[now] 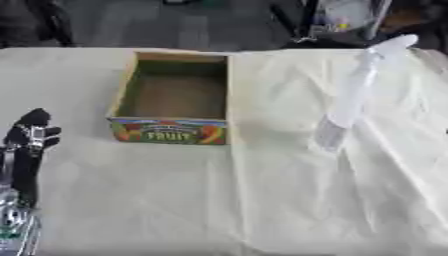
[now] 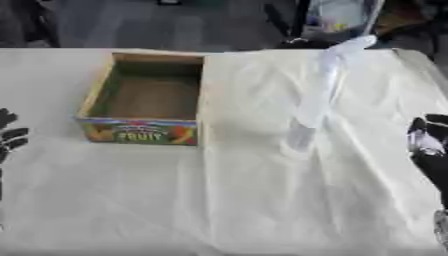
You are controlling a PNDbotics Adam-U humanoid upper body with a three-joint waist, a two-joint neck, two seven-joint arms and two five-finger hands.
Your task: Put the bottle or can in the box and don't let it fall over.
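Observation:
A tall pale translucent bottle (image 1: 353, 95) stands upright on the white cloth, right of the box and apart from it. The cardboard box (image 1: 172, 131) is open at the top, shows nothing inside, and has a colourful "FRUIT" label on its near wall. My left hand (image 1: 27, 136) rests open at the lower left with its fingers pointing forward, well short of the box. At the right edge my right hand (image 2: 428, 144) is open too, fingers forward, a little to the right of the bottle (image 2: 317, 95) and not touching it.
The white cloth (image 1: 219, 200) covers the table and is creased around the bottle. Beyond the far table edge are dark furniture and a clear bag (image 2: 337, 17).

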